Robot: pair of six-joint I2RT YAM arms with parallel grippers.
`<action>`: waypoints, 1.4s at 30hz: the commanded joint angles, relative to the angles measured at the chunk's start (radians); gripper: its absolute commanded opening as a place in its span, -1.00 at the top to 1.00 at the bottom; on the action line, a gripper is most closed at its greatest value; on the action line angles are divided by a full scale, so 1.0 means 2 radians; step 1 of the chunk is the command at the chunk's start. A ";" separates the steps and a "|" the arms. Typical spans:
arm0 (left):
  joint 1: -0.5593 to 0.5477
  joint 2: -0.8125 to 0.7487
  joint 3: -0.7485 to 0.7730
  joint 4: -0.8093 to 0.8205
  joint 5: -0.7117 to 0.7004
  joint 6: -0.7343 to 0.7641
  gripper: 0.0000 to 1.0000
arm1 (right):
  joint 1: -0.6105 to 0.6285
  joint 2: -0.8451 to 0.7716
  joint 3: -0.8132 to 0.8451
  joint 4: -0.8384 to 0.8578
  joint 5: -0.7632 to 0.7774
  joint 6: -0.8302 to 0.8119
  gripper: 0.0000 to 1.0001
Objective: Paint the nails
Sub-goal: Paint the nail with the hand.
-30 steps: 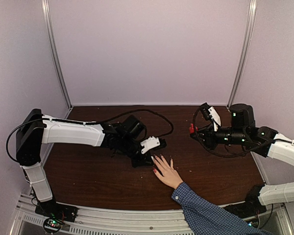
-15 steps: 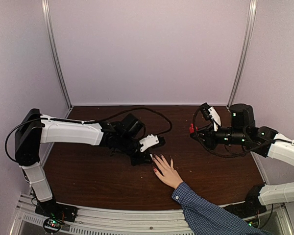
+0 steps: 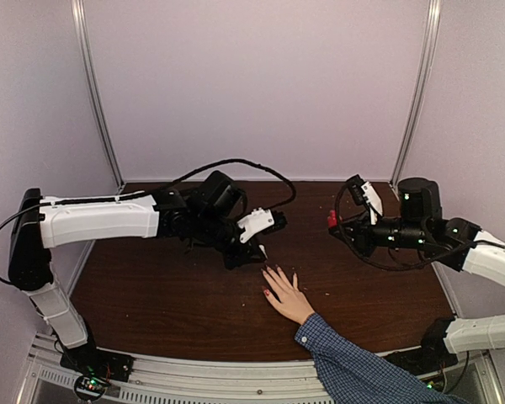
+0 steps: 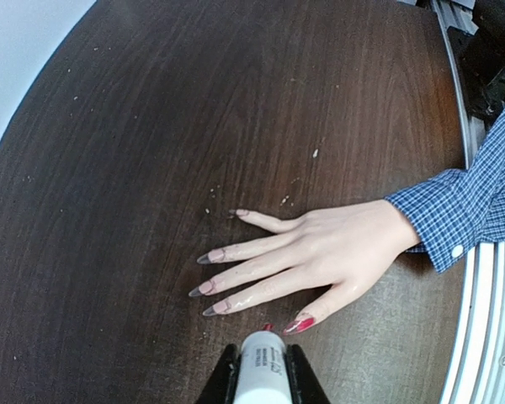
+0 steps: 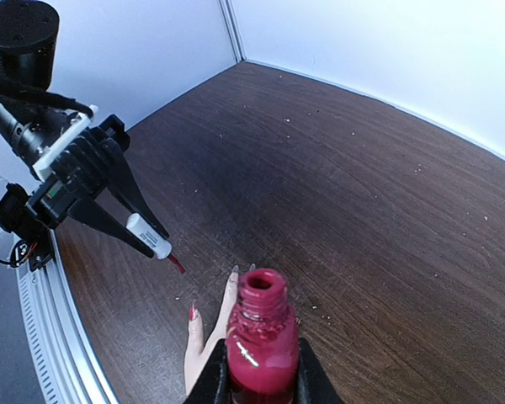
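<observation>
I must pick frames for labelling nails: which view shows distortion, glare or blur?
Left wrist: fisheye curves the table edge, nails sharp, slight shine on the hand, brush cap cropped. Right wrist: the polish bottle carries a highlight and hides part of the hand. Top external: even light, nails too small.

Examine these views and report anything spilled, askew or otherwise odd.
No spill shows. Pale specks litter the dark table. On the hand, only the thumbnail is red; the other nails look bare. The right gripper holds the bottle uncapped.
</observation>
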 commanded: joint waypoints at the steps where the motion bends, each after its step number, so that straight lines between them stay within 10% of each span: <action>1: -0.016 0.021 0.042 -0.048 -0.022 -0.018 1.00 | -0.006 -0.017 0.007 -0.010 0.022 0.008 1.00; 26: -0.035 0.068 0.086 -0.100 -0.152 -0.342 1.00 | -0.032 -0.040 0.010 -0.041 0.087 0.017 1.00; 42: -0.070 0.086 0.070 -0.062 -0.149 -0.357 1.00 | -0.038 -0.032 0.007 -0.030 0.069 0.018 1.00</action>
